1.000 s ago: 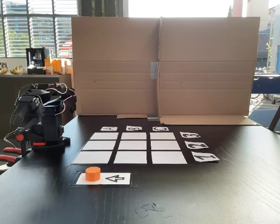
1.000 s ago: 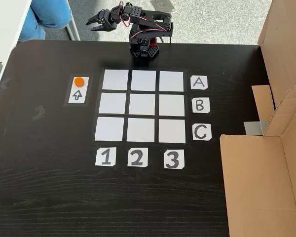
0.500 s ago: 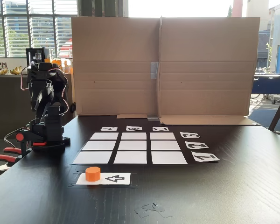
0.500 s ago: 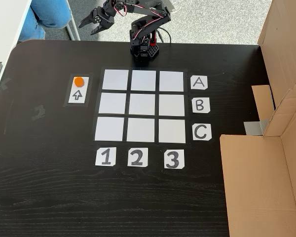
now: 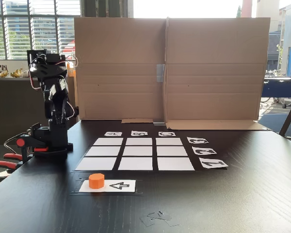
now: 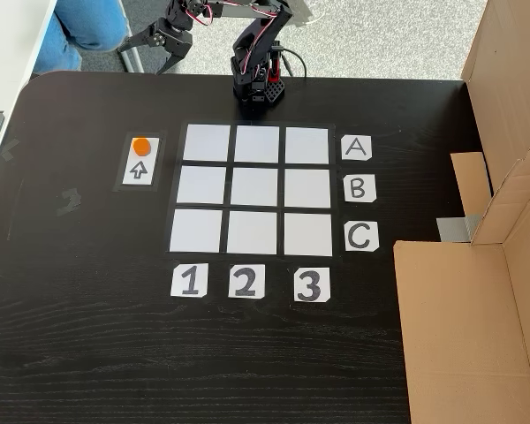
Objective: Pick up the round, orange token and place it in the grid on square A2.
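Nearest, the token (image 5: pixel 96 180) sits on the arrow card (image 5: pixel 108 185), untouched.
Beyond it lies the grid (image 6: pixel 251 187), square A2 (image 6: pixel 257 144) bare; off to the left my claw (image 6: pixel 147 45) hangs released, fingers spread, past the table (image 6: pixel 88 336) edge.

A cardboard screen (image 5: pixel 169 68) backs the black table (image 5: pixel 242 194); bright windows (image 5: pixel 34 29) behind.
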Motion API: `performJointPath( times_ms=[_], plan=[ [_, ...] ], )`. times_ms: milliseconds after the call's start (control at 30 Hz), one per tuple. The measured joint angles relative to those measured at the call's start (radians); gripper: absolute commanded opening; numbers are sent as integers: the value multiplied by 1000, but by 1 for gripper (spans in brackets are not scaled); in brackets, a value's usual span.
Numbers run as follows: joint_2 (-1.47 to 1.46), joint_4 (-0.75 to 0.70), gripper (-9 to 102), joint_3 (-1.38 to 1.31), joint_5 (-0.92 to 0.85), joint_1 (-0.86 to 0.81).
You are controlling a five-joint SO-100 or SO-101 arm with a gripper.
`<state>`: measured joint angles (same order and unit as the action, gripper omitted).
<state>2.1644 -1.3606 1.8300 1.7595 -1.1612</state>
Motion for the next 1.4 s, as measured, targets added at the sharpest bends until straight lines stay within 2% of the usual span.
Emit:
performJointPath(
  times_ms=[333,1400],
  plan=[
    [-272,-152,44,-348,66,37],
    [-879,-179,44,-574,147,230]
  ],
)
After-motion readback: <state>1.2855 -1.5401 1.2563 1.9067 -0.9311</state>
